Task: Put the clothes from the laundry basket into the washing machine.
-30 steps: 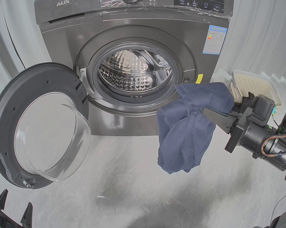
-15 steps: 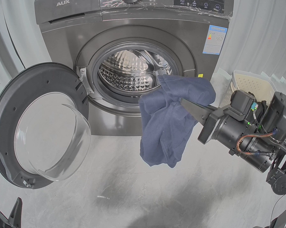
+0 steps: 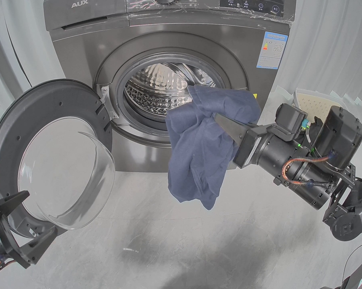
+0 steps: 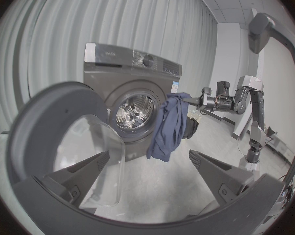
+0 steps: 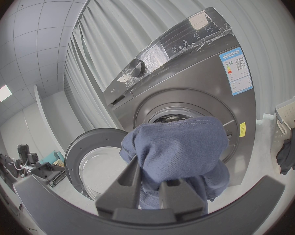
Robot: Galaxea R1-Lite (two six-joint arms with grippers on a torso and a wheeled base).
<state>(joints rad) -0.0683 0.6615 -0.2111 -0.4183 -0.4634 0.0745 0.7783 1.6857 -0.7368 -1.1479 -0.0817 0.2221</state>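
The right gripper (image 3: 222, 121) has its fingers (image 5: 131, 183) pinching a fold of the navy garment (image 3: 197, 149). The cloth bunches over the fingertips and hangs free below them, clear of the floor, just in front of the open drum (image 3: 161, 89) of the washing machine (image 3: 84, 49). The left gripper (image 3: 38, 213) sits low beside the swung-open door (image 3: 40, 109), fingers spread with nothing between them, while another dark piece of clothing (image 5: 293, 147) drapes over the rim of the laundry basket (image 5: 289, 110) at the machine's right.
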